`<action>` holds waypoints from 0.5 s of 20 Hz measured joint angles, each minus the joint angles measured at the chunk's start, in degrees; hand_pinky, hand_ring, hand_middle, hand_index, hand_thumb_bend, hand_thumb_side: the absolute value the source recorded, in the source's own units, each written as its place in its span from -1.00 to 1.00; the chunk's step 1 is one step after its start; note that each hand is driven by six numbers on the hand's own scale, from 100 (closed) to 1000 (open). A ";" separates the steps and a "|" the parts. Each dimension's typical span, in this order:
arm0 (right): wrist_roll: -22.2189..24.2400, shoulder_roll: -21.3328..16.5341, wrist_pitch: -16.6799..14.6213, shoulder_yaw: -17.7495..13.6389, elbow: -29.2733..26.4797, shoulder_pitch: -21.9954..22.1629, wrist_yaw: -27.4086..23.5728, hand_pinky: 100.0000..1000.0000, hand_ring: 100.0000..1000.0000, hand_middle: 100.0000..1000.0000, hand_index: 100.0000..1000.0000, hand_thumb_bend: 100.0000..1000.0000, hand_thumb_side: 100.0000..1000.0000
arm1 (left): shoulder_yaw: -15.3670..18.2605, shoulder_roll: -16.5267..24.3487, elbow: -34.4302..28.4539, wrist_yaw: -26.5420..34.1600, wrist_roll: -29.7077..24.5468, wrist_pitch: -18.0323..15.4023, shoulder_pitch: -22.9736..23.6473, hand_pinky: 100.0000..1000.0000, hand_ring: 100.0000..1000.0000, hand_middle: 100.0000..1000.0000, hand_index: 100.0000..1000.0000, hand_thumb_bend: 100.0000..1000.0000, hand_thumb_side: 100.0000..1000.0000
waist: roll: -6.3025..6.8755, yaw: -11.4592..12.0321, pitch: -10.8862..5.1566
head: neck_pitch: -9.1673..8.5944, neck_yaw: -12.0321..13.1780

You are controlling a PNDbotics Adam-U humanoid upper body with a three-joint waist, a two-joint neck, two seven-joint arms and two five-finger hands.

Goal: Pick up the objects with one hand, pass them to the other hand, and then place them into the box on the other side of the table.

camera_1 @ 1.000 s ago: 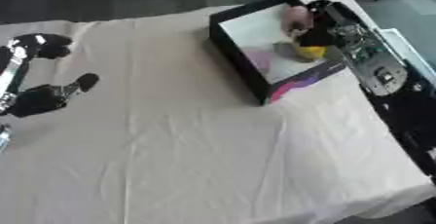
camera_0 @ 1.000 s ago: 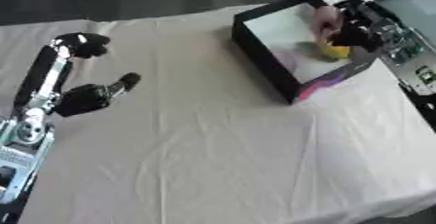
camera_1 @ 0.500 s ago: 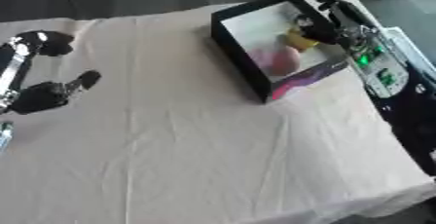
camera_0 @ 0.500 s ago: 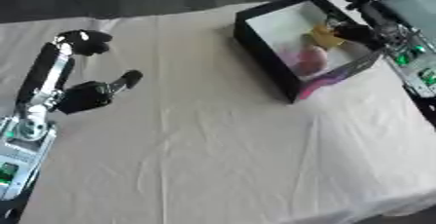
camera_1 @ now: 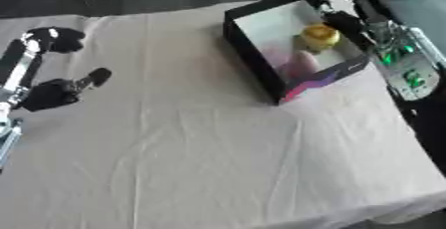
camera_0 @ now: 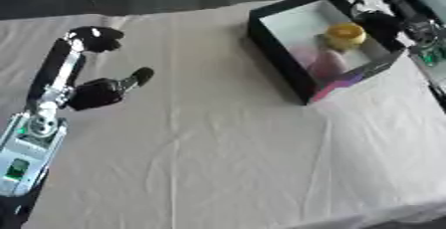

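Black box [camera_0: 287, 54], right side of the cloth-covered table [camera_0: 218, 148]: holds a yellow object [camera_0: 346, 34] and a pinkish object [camera_0: 324, 63], both on its floor, so placement looks finished. Right hand [camera_1: 341, 21] hangs at the box's far rim; finger state cannot be told. Left hand [camera_0: 103, 91] idles on the left, fingers relaxed, holding nothing.

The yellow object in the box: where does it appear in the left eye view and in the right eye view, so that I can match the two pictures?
Left eye view: the yellow object is upper right, in the far part of the box.
Right eye view: it is upper right too, nearer the middle.
Shared landmark: the pink object just in front of it, inside the same box.
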 measured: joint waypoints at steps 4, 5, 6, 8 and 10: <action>-3.09 -0.05 -2.09 -1.26 -5.74 2.03 -11.24 1.00 1.00 0.86 1.00 -1.00 0.47 | 1.27 0.08 -0.44 1.02 1.11 0.86 0.00 0.41 0.24 0.07 0.46 0.02 -0.04 | 0.04 0.10 0.00 | 0.07 2.43; -3.90 -0.07 -2.71 -1.60 -7.12 2.60 -13.99 1.00 1.00 0.86 1.00 -1.00 0.45 | 1.68 0.23 -0.57 1.49 1.44 1.19 0.00 0.41 0.23 0.07 0.46 -0.02 -0.03 | 0.09 0.17 0.00 | 0.18 2.99; -4.74 -0.12 -3.32 -1.93 -8.53 3.22 -16.48 1.00 1.00 0.87 1.00 -1.00 0.44 | 2.16 0.58 -0.72 2.08 1.83 1.58 0.00 0.42 0.24 0.08 0.47 -0.05 -0.02 | 0.16 0.25 0.00 | 0.37 3.55; -6.16 -0.32 -4.37 -2.49 -11.27 4.41 -20.41 1.00 1.00 0.87 1.00 -1.00 0.42 | 3.25 1.44 -0.86 3.61 2.83 2.35 0.02 0.42 0.26 0.12 0.49 -0.12 0.00 | 0.42 0.37 0.00 | 0.55 4.44; -7.39 -0.69 -5.18 -3.03 -13.74 5.49 -23.65 1.00 1.00 0.87 1.00 -1.00 0.40 | 4.33 2.30 -1.14 5.55 3.97 3.08 0.06 0.43 0.28 0.15 0.52 -0.19 0.03 | 0.57 0.39 0.00 | 0.56 4.94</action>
